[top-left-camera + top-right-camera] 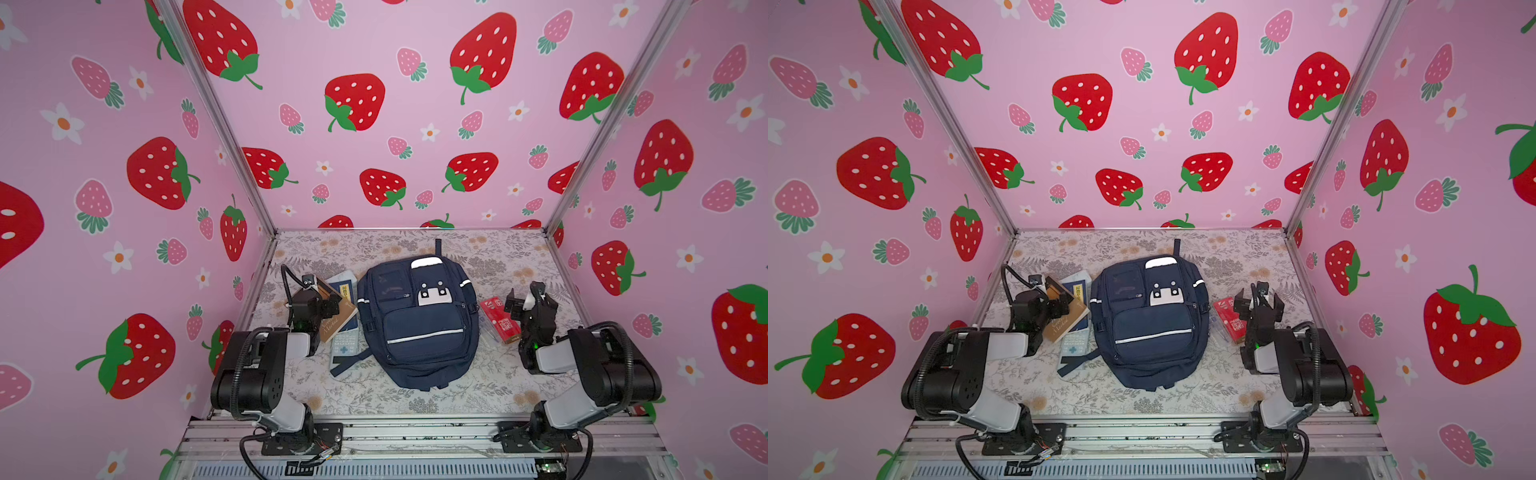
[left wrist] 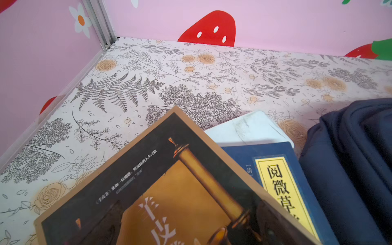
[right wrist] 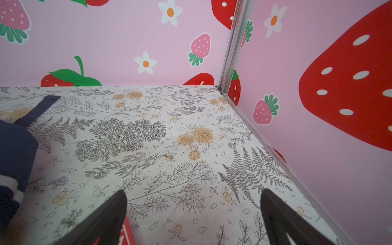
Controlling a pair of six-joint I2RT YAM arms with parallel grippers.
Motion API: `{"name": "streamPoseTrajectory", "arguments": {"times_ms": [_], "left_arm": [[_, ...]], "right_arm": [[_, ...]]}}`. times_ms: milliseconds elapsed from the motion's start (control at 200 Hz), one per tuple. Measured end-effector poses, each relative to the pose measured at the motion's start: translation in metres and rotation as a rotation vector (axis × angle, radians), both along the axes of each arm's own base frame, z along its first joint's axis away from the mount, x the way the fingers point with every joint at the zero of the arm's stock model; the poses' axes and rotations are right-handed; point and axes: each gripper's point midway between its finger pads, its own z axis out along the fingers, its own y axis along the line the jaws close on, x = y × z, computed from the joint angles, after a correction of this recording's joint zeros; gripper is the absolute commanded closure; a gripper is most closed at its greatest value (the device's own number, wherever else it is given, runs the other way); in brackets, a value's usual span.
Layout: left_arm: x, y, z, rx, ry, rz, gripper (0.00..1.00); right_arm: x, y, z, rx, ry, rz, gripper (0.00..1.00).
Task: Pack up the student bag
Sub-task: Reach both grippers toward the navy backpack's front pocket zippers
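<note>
In both top views the student bag lies flat, front up, in the middle of the table, with its top loop toward the back wall. My left gripper hangs spread wide over a brown book just left of the bag. My right gripper stands open above a red box on the bag's other side.

My left wrist view shows the brown book overlapping a blue book, with the bag beside them.

My right wrist view shows my fingers parted over the table, gripping nothing.
</note>
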Motion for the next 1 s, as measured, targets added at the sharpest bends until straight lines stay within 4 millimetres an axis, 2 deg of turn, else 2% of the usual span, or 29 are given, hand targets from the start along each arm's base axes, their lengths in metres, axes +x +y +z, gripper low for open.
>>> {"name": "streamPoseTrajectory", "arguments": {"times_ms": [800, 930, 960, 1000], "left_arm": [[0.000, 0.000, 0.000, 0.000, 0.000, 0.000, 0.01], [0.000, 0.006, -0.001, 0.012, 0.068, 0.044, 0.03], [0.005, 0.012, 0.005, 0.022, 0.102, 0.083, 0.03], [0.016, 0.019, 0.021, 0.020, 0.124, 0.140, 0.09]], "right_arm": [[-0.001, -0.002, 0.001, 0.004, -0.002, -0.013, 0.00], [-0.003, 0.004, 0.019, -0.017, -0.001, -0.050, 0.00], [0.000, 0.008, 0.030, 0.002, 0.010, -0.064, 0.00], [0.010, 0.017, 0.056, 0.050, 0.007, -0.061, 0.00]]}}
